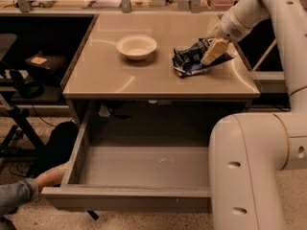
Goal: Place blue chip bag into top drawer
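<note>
Touching the blue chip bag (pixel 188 61) upper right, the gripper (pixel 213 52) hides whether it is clamped; the top drawer (pixel 129 198) stands open below.

Claw (pixel 211 53) at blue chip bag (pixel 188 61), white bowl (pixel 136 46) nearby, top drawer (pixel 129 199) open below

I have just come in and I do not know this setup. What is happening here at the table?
A robot arm is working on the blue chip bag, which lies crumpled on the table to the right of a white bowl. The gripper is down at the right side of the bag. Below the table, the top drawer is pulled out, and the bag is not yet in it. A person's hand rests by the drawer's left front corner.
</note>
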`<action>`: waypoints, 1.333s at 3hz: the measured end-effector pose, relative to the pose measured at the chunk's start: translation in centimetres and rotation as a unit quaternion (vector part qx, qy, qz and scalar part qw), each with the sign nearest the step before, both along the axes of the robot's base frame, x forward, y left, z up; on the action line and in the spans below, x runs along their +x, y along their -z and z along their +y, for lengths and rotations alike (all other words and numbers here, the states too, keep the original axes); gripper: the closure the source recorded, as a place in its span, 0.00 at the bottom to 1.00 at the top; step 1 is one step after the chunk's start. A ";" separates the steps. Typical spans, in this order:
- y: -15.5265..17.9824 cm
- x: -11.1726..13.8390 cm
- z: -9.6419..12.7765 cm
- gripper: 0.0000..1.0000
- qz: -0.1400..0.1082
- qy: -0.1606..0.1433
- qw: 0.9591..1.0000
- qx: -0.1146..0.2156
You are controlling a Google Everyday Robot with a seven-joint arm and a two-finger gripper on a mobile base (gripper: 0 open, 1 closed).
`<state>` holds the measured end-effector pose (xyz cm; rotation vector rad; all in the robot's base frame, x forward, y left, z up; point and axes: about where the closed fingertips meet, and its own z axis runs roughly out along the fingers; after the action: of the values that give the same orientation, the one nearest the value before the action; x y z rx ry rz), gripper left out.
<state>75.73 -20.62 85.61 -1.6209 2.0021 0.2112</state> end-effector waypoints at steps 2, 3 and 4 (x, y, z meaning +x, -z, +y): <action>0.0 0.0 0.0 0.88 0.000 0.000 1.000 0.000; -1.3 -1.9 -1.4 1.00 0.012 0.007 1.000 -0.002; -4.6 -5.6 -4.1 1.00 0.031 0.037 0.999 -0.019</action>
<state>70.08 -24.76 90.17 -1.5778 2.1210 0.1989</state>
